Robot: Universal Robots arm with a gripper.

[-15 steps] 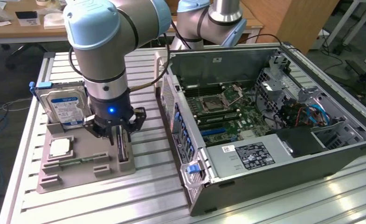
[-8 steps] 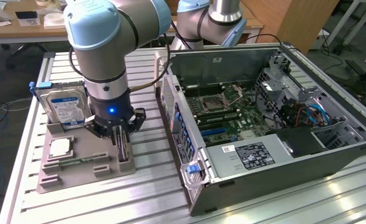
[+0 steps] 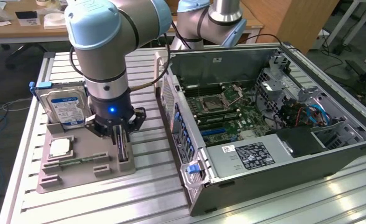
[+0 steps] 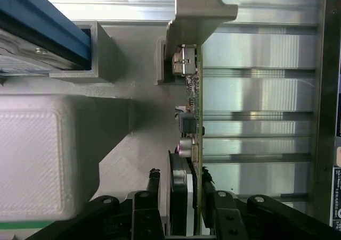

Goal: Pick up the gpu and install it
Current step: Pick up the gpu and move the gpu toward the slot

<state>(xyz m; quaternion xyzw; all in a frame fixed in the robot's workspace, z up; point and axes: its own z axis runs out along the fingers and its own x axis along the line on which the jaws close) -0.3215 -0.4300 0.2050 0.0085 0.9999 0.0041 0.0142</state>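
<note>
**A:** One claw down at the grey holder, straddling the graphics card. Clamped or not?

**B:** Can't tell, honestly. Sits right around the card, close on both sides, but no saying whether squeezing or just resting there.

**A:** And the card itself?

**B:** Standing on edge in a slot of the holder, along the side nearest the computer case. Green board with small parts on it, dark chunk down by the claw.

**A:** Anything else on that holder?

**B:** Hard drive with a blue label, upright at the far end in the exterior view. Square processor chip lying flat just in front of it, then a narrow memory stick nearer the camera.

**A:** Case?

**B:** Lying on its side on the slatted metal table, panel off, motherboard facing up. Just beside the holder, on the exterior view's right.
</note>
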